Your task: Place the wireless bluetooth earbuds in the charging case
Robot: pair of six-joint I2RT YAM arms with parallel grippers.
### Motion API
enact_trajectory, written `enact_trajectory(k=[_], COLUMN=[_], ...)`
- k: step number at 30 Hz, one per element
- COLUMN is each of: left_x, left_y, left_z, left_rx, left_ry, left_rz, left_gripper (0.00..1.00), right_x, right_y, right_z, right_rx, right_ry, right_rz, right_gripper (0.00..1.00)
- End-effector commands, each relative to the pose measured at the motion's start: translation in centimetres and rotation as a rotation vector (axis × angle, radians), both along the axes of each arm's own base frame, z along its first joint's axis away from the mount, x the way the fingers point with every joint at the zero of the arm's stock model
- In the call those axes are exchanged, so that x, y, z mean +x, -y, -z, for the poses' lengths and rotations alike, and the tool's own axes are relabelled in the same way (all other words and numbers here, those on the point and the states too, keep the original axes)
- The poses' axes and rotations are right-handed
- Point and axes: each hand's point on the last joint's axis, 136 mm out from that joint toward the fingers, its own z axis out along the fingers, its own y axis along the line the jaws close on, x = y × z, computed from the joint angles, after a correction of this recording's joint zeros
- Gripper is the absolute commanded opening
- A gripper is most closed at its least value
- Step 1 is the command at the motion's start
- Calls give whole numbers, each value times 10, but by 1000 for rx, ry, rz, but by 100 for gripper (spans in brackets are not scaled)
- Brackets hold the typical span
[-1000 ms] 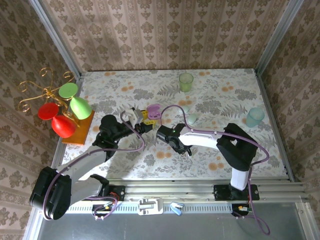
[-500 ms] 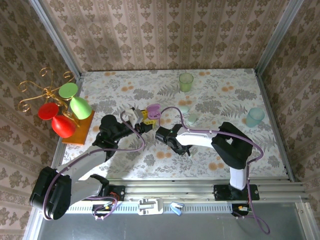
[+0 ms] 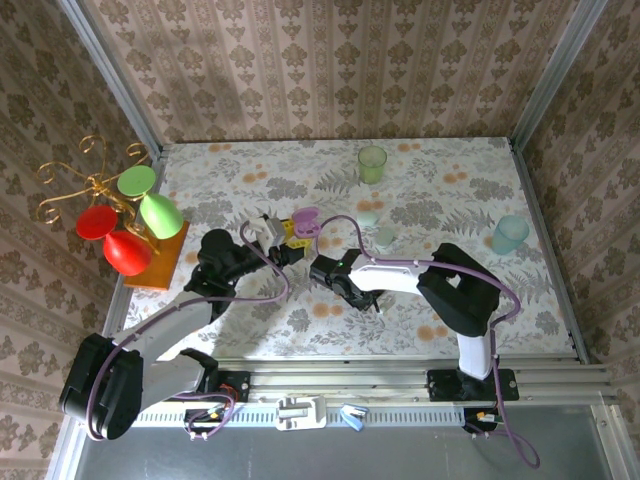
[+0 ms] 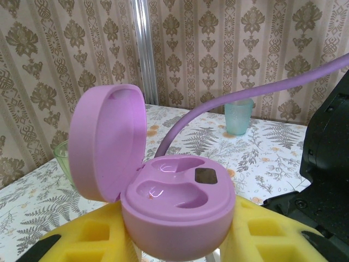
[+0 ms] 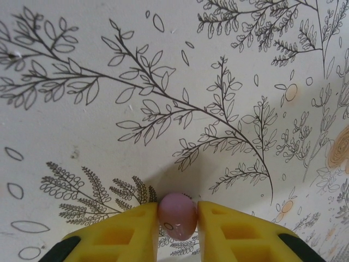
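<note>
- So far, one bud was in hand and none was seated; judged as the carry-and-insert stage, not yet the insertion itself.
- Right gripper [image 5: 178, 219]: jaws drawn in on a pink earbud [image 5: 176, 212], which was pinched between the two yellow pads [image 5: 136, 229] at their very tips. Most of the bud stood proud of the pads.
- Flowered tablecloth [image 5: 163, 82] lay close behind the bud; could not tell whether the bud was touching the cloth or just clear of it.
- Left gripper [image 4: 177, 248]: jaws pressed onto the base of the pink charging case [image 4: 174, 215], holding it upright off the table.
- Lid [image 4: 106, 142] stood hinged open to the left. Both sockets [image 4: 166, 192] looked empty, apart from a small dark patch by the upper one.
- Relative position, top view: right gripper [image 3: 322, 268] sat just to the near side and slightly right of the case [image 3: 306, 221], near but apart. Left gripper [image 3: 285, 248] was beside it.
- Left to do, as judged: bring the pinched bud over an open socket, seat it, let go, then fetch the second bud.
- Risk noted: the tip-only pinch may let the bud twist on seating.
</note>
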Motion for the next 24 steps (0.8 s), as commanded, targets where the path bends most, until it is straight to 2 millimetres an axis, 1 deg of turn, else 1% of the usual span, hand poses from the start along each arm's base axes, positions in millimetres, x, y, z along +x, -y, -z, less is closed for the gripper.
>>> enact_trajectory(k=[1,6,9,15,20,24], left_x=[-2,-1,-1,-2,-2,-3], left_y=[-4,-4,-3,1,4,4], left_z=[-3,-3,-2,0,-2,-1], left_rx=[4,5,7,8,3,3], left_ry=[29,29,28,19,17,14], left_rz=[-7,-9,-5,22,43,45], left_gripper=[24,23,23,24,23,24], right_x=[3,5,5,2,4,8], right_y=[4,5,5,-8,-15,-6], right_z=[-2,-10,-22,-51,-72,-79], right_rx=[-57,-34,52,428,797,990], right_ry=[3,26,41,3,-116,-183], right_rz=[-20,-4,38,158,354,533], right_gripper=[24,20,20,20,20,15])
